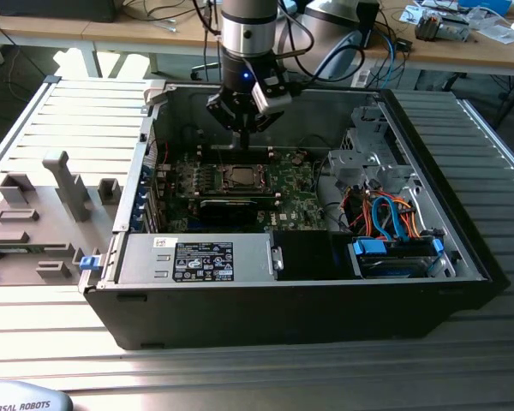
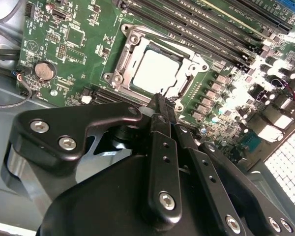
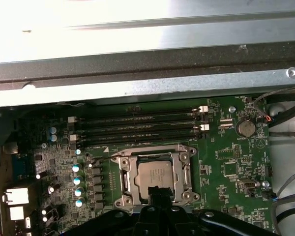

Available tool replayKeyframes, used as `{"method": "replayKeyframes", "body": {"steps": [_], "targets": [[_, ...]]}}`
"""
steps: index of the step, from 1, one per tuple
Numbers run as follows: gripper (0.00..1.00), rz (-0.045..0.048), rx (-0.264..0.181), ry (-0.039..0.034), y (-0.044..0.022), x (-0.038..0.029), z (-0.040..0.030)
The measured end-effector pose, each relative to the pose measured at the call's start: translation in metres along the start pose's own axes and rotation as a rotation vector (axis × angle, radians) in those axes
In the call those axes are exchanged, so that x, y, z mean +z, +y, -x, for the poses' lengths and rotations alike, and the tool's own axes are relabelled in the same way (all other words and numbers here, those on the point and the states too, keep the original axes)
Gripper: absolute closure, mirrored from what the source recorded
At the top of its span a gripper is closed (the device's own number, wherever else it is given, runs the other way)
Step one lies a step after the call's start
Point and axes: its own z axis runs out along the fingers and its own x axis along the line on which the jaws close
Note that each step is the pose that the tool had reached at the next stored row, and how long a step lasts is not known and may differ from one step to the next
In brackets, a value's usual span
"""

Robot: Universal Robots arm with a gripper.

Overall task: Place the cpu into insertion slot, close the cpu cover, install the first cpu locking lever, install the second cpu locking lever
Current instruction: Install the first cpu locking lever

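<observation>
The cpu [image 3: 157, 176] [image 2: 155, 71] lies flat in the insertion slot [image 1: 237, 177] on the green board, its dull silver top showing. The cpu cover [image 3: 128, 173] [image 2: 129, 45], a silvery frame, lies down around it with the chip showing through its window. A thin wire lever [image 3: 137, 147] runs along one side of the socket; I cannot tell if it is latched. My gripper [image 1: 244, 128] [image 2: 160, 100] [image 3: 154, 192] hangs above the socket's edge. Its black fingers are shut together with nothing between them.
Long black memory slots [image 3: 137, 129] and a coin battery [image 3: 246, 128] flank the socket. The open case's metal walls [image 1: 167, 116] surround the board, with a drive cage and blue and orange cables [image 1: 390, 218] on the exterior view's right. Grey fixtures [image 1: 64, 184] stand outside on the exterior view's left.
</observation>
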Motion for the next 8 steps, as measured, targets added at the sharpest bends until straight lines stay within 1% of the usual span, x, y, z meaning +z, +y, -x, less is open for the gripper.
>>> {"method": "replayKeyframes", "body": {"steps": [8], "targets": [[0.89,0.0000,0.000,-0.0001,-0.0002,0.0001,-0.0031]]}}
